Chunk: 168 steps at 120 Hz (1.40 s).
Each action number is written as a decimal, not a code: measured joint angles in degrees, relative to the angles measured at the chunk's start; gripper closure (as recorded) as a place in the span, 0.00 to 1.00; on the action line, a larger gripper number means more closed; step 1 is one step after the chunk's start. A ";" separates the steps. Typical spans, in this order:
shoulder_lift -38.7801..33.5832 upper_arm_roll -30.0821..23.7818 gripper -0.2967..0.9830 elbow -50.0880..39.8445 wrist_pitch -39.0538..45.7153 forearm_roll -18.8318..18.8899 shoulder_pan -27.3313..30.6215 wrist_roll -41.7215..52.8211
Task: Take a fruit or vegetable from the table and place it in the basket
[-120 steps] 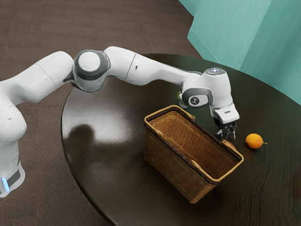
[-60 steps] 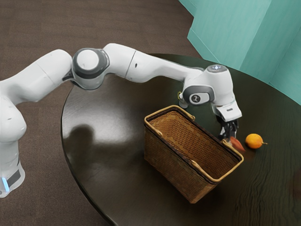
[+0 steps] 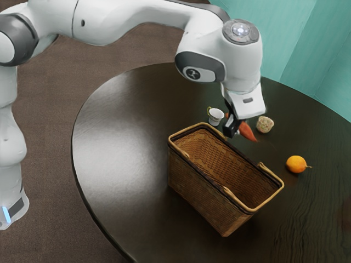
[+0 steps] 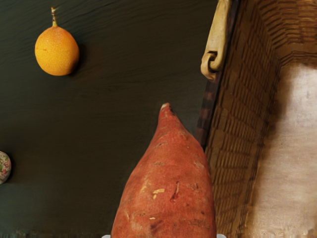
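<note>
Holding a sweet potato (image 3: 248,132) aloft beside the long rim of the wicker basket (image 3: 200,196), pinched from two sides between the fingers of the black gripper (image 3: 233,131), apparently for a steady carry clear of the wall. Needing next to shift over the open mouth.

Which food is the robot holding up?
The long reddish sweet potato with the pointy tip, held by the black two-finger gripper. The round, bright orange fruit sits on the dark table.
</note>
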 joint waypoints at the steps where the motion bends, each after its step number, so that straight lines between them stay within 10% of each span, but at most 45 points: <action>1: -0.57 -0.02 0.63 -0.35 -0.22 -0.34 -0.13 -0.18; 29: -2.36 -0.06 0.64 -3.83 -4.54 -8.23 -8.21 -5.10; 69: -0.84 1.86 0.64 -1.87 -6.30 -9.62 -15.29 -8.39; 96: 4.05 2.27 0.64 1.80 -6.63 -7.11 6.11 -7.93; 168: 7.00 3.82 0.64 0.01 -6.74 -6.42 -3.23 -9.39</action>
